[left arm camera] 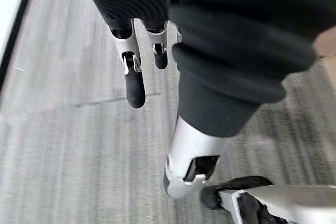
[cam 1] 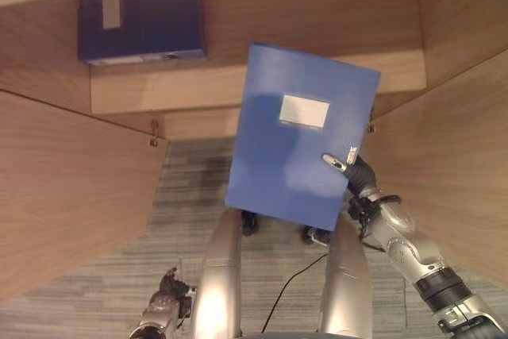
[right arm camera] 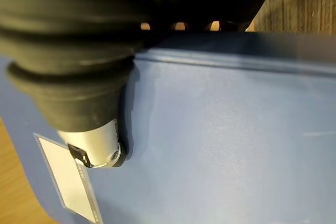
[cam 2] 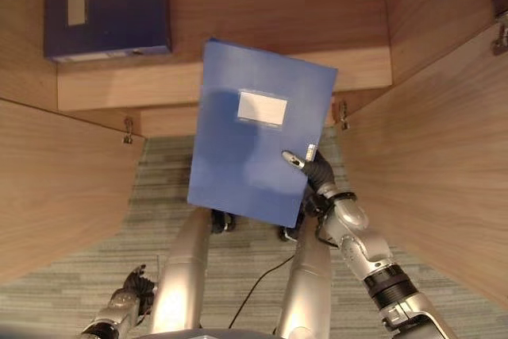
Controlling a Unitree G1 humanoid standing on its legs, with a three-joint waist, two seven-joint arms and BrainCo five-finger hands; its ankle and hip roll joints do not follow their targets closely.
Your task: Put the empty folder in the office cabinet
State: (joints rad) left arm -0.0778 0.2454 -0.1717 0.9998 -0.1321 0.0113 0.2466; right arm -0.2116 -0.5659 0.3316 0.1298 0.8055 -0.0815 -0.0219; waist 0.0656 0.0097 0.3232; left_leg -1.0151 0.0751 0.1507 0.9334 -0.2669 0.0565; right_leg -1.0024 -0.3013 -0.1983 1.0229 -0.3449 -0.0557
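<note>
Right hand: thumb and fingers clamped on blue folder, raised before cabinet shelf. Left hand: low, fingers relaxed.

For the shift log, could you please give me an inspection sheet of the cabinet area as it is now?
Surface: wooden cabinet shelf, bare at its front.
Job's things: blue folder, held up before the shelf, label facing the camera.
Clutter: dark blue box file lying on the shelf's left.
Hands: right hand grips the folder's edge, thumb on its face; left hand hangs low, holding nothing.
Cables: thin black cable on the carpet.
Surroundings: open cabinet doors either side; grey carpet.
</note>
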